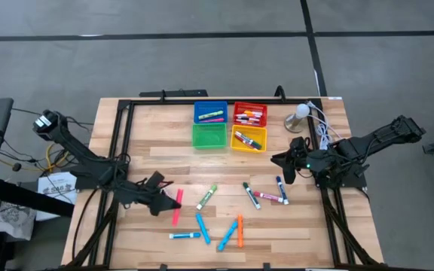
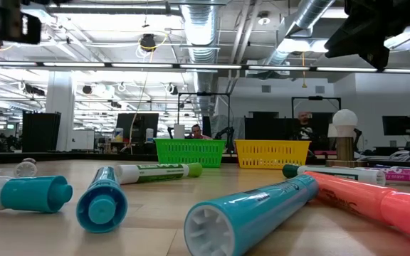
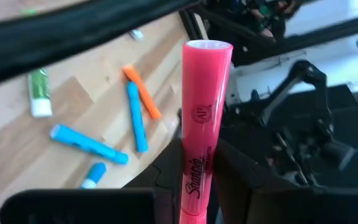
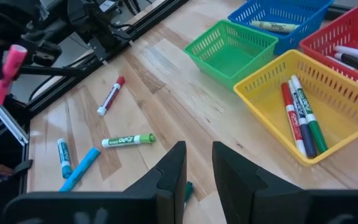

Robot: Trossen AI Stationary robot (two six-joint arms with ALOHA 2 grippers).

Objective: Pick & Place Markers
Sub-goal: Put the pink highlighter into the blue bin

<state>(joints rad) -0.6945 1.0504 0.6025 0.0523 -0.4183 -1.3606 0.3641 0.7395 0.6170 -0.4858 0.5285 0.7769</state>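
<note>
Left gripper (image 1: 173,197) is clamped on a pink marker (image 3: 205,124), lifted off the table (image 1: 149,135). Right gripper (image 1: 281,160) hangs empty over the right side, fingers nearly together. Looks partway done to me: some markers already lie in the blue (image 1: 210,111), red (image 1: 250,114) and yellow (image 1: 249,140) bins, the green bin (image 1: 209,135) is bare, and about ten markers are scattered near the table's front edge
</note>
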